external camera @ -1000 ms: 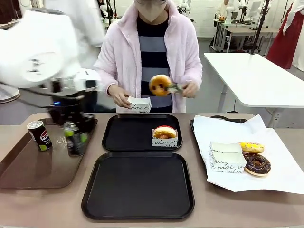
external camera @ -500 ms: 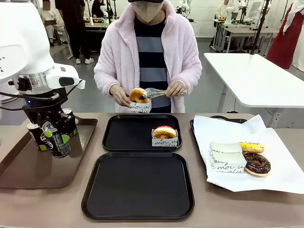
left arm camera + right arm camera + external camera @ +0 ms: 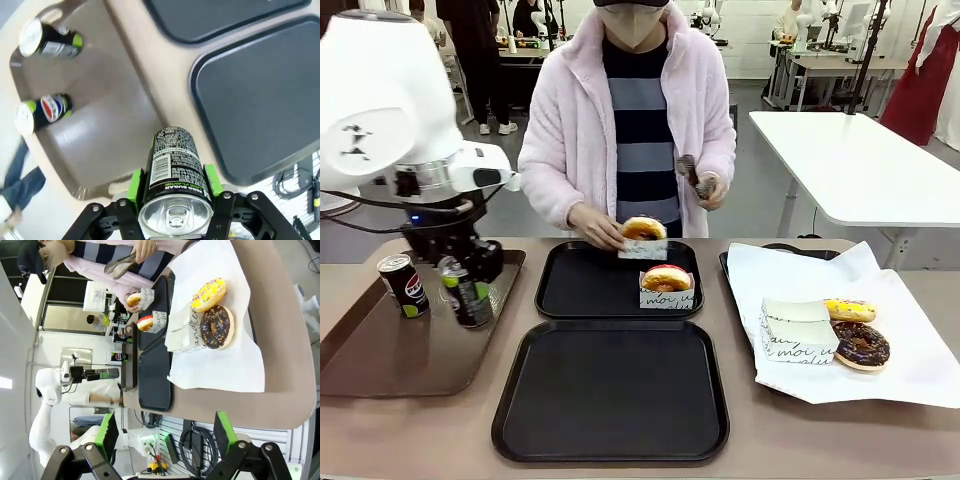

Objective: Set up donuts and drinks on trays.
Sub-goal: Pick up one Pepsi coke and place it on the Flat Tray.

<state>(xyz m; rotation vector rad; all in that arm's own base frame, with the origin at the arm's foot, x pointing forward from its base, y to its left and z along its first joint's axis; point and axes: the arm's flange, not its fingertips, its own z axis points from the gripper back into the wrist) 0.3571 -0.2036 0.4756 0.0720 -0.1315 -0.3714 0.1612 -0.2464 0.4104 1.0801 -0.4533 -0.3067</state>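
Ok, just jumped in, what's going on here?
The left gripper is shut on a soda can over the brown tray, where two more cans stand. The person's hand holds a sleeved donut at the far black tray, beside another donut already in it. The near black tray holds nothing yet. The right gripper hangs open.

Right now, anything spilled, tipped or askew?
Nothing stands out. Left tool grips one can, slightly tilted; other cans stand upright on the brown tray; sleeved donut sits on the far black tray. No spills.
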